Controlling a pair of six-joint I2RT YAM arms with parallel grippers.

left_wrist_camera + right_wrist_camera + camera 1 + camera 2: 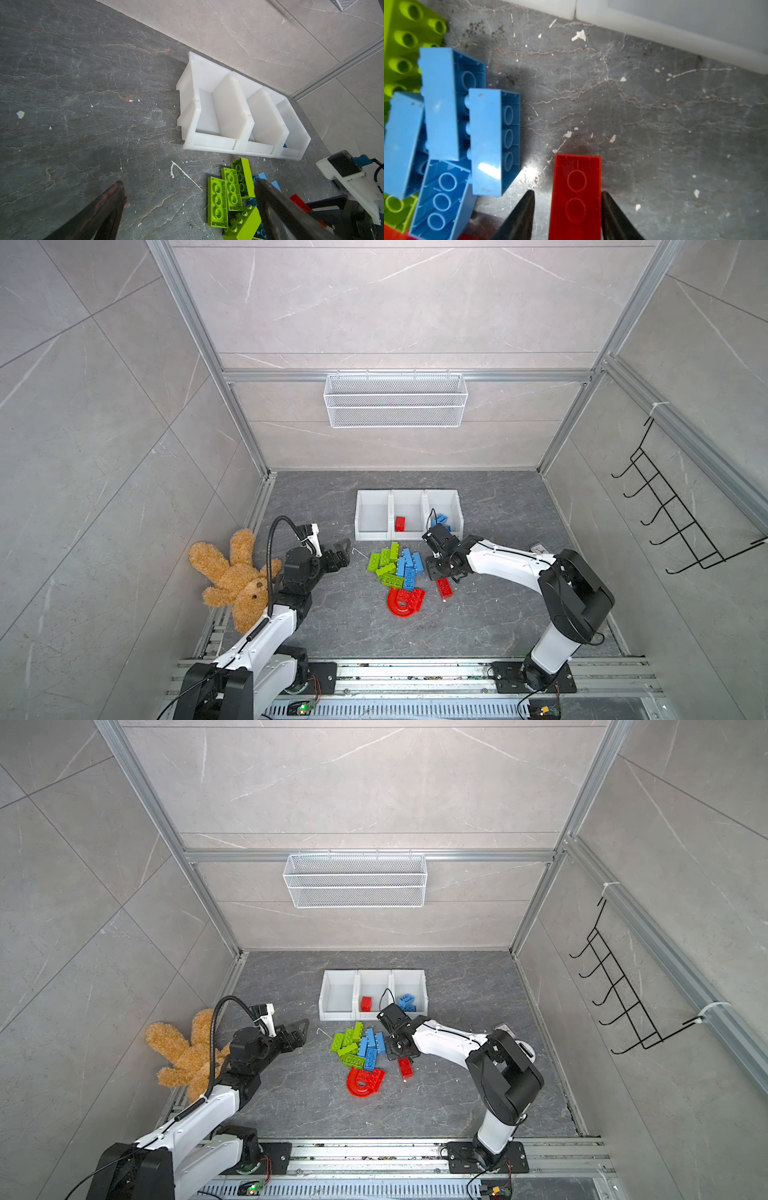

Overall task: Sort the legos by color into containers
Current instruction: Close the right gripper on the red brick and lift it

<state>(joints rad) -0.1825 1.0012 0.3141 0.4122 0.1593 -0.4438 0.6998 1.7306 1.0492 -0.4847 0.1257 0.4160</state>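
In both top views, find the right tool (441,574) (401,1052) pointed down over the loose red brick (444,587) (404,1067), lying flat on the tabletop (498,614) just beside the mixed pile (395,568) and in front of the containers (409,492); find the left tool (343,556) hanging spread and empty on the far side of that pile. Note the left container empty, the middle one holding a sorted red brick (400,523), the right one holding sorted blue bricks (441,520), so aim for the middle. In the left wrist view, see the left tool (190,181) with jaws wide apart over bare tabletop, nothing between them, green bricks (230,187) near one finger; probably best left parked. In the right wrist view, see the right tool (566,192) released, jaws straddling the loose red brick (577,187) across its short width, one finger (610,207) against its edge, a gap on the other side. Centre before squeezing, to avoid shoving the brick toward the loose blue bricks (488,135); clamp squarely on the long sides, lift straight up, clear the low front lip, let go low inside the middle container
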